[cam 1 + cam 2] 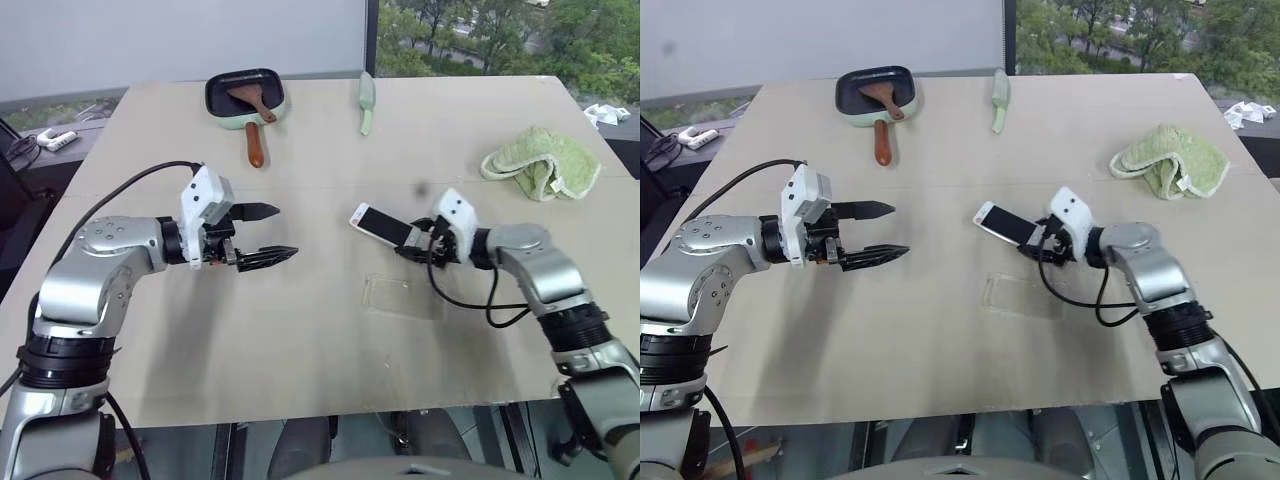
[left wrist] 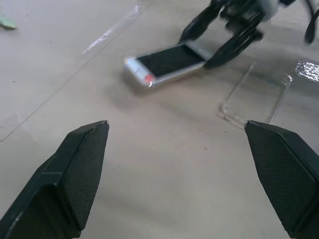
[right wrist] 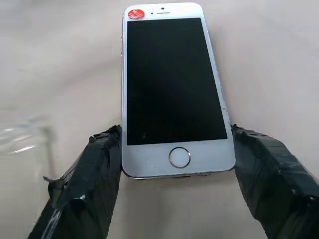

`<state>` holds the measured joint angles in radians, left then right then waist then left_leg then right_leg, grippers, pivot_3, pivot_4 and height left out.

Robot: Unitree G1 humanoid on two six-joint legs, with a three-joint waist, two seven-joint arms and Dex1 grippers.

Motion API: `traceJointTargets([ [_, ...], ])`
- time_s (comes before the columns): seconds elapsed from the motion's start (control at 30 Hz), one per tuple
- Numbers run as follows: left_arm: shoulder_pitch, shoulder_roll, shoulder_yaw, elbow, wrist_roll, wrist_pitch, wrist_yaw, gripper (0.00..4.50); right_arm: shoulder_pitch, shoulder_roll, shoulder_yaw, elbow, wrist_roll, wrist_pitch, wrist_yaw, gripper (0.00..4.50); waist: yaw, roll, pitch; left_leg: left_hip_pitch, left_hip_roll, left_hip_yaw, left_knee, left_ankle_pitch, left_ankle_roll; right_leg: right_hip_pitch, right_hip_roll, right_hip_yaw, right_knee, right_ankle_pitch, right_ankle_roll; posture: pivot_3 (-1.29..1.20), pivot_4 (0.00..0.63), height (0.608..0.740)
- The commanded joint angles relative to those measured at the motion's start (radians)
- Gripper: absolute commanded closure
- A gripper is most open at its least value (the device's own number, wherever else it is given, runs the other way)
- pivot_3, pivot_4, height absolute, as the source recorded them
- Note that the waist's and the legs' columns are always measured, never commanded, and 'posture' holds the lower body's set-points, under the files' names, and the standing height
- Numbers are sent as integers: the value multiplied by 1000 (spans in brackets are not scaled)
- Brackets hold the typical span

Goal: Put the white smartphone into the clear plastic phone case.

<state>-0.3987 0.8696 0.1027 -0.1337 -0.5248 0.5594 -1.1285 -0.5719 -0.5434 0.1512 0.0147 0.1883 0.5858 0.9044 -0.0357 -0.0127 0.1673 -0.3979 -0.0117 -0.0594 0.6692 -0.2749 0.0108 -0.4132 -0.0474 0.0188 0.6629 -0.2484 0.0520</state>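
No readable brand or writing anywhere; only a small round red sticker (image 3: 134,14) with unreadable white marks at the far end of the white smartphone (image 3: 172,84), opposite its round home button.

Right gripper (image 3: 174,164) closed on the home-button end of the white smartphone, black fingers (image 3: 271,169) pressed against both long edges, black screen facing up. Phone raised at a tilt above the beige tabletop (image 1: 300,340), red-stickered end pointing away from the gripper, towards the robot's left.

Clear plastic phone case (image 1: 400,296), a thin transparent rectangular shell with faint glossy edges, lying flat on the tabletop just nearer the robot than the phone, apart from it. Nothing inside it.

Left gripper (image 1: 268,233) spread wide, both black fingers pointing towards the phone, holding nothing, touching nothing, well to the left of the phone and hovering above the tabletop.

Beyond the phone, near the far edge: small dark square pan with pale green rim (image 1: 243,93), a brown wooden spatula (image 1: 254,120) resting in it, handle sticking out over the rim towards the phone. To the right of that pan, a pale green slim utensil (image 1: 367,102) lying flat. Far to the right of the phone, a crumpled light green cloth (image 1: 542,163).
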Motion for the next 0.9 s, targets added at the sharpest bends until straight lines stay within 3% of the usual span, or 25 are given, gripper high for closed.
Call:
traceJointTargets([
  [0.03, -37, -9, -4, -1, 4, -26, -5, 0, 42, -58, -69, -155, 65, 54, 20, 1582, 4, 0, 0, 0, 0, -1, 0, 0, 0, 0, 0, -1, 0, 0, 0, 0, 150, 740],
  [0.2, -72, -42, -30, 21, 5, -39, -7, 0, 146, -166, -123, -314, 129, 98, 60, 1582, 8, 0, 0, 0, 0, -1, 0, 0, 0, 0, 0, -1, 0, 0, 0, 0, 150, 740],
  [0.33, -102, -86, -79, 33, 8, -50, -33, 0, 234, -237, -144, -396, 154, 23, 113, 1582, 14, 0, 0, 0, -1, 0, 1, 0, 1, 1, 0, -1, 0, 0, 0, 0, 150, 740],
  [0.6, -204, -181, -262, 112, 65, -138, -197, 0, 321, -317, -92, -425, 94, -98, 151, 1582, 22, 0, 0, 0, -2, 0, 2, 0, 1, 1, 1, 0, 1, 0, 0, 0, 150, 740],
  [0.73, -272, -238, -323, 223, 120, -225, -266, 1242, 333, -314, -93, -432, 96, -99, 136, 1582, 22, 0, 0, 0, -2, 0, 3, 0, 0, 2, 1, -1, 1, 0, 0, 0, 150, 740],
  [0.87, -314, -299, -353, 312, 151, -303, -322, 3194, 358, -318, -96, -442, 95, -100, 124, 1582, 22, -1, 0, 0, -2, 1, 3, 0, 0, 2, 1, 0, 1, 0, 0, 0, 150, 740],
  [0.9, -318, -307, -355, 325, 154, -312, -332, 3304, 362, -318, -96, -444, 96, -99, 122, 1582, 22, -1, 0, 0, -2, 0, 3, 0, 0, 1, 1, -1, 0, 0, 0, 0, 150, 740],
])
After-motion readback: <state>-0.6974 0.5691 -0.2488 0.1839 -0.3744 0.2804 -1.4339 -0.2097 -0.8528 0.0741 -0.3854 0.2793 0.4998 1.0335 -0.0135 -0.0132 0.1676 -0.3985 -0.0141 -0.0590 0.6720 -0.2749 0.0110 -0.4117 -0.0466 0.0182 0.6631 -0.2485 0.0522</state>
